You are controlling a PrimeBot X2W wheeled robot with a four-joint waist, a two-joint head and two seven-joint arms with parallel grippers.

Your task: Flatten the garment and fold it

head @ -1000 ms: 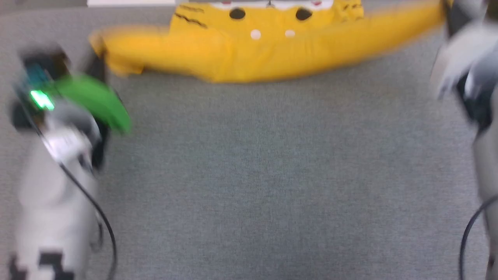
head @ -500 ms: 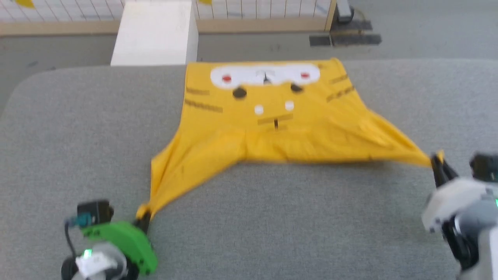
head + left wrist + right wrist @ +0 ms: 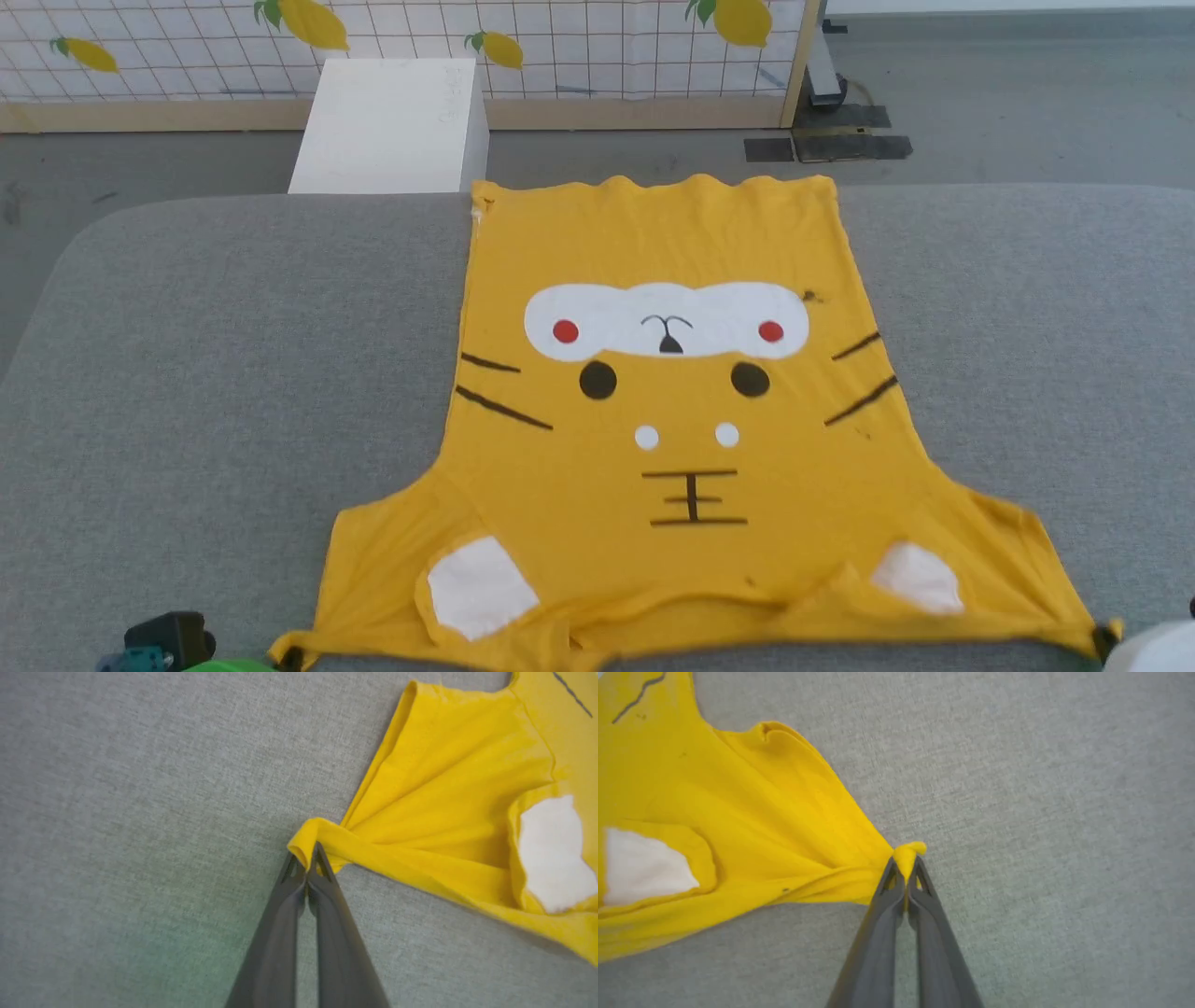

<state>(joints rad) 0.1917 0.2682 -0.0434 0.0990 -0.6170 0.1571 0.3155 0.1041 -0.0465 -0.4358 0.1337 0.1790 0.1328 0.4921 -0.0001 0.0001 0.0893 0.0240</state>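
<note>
One garment (image 3: 672, 411), a yellow short-sleeved T-shirt, lies spread print-up on the grey padded surface (image 3: 187, 373). Its wavy hem is at the surface's far edge and its two sleeves fan out toward the near edge, midway between the left and right edges.

The head view takes in the whole print:
- one white face band
- two red dots
- two black eyes
- two small white dots
- two dark whisker strokes on each side
- a small black nose mark
- three short horizontal bars crossed by one upright stroke
- two white patches close to the near edge

Past the far edge, one white box (image 3: 392, 121) stands on the floor. Behind it is a gridded panel (image 3: 579, 56) printed with four lemons.

The wrist views show the grips up close. In the left wrist view, the left gripper (image 3: 307, 858) has its two dark fingers pressed together on the bunched tip of the left sleeve. Pleats radiate from the pinch, and one white patch shows beside them. In the right wrist view, the right gripper (image 3: 906, 868) is likewise clamped on a small nub of yellow cloth at the right sleeve tip, with the other white patch off to the side. In both wrist views the shirt's near edge throws a thin shadow on the grey cloth. Whether that edge is lifted cannot be told.
</note>
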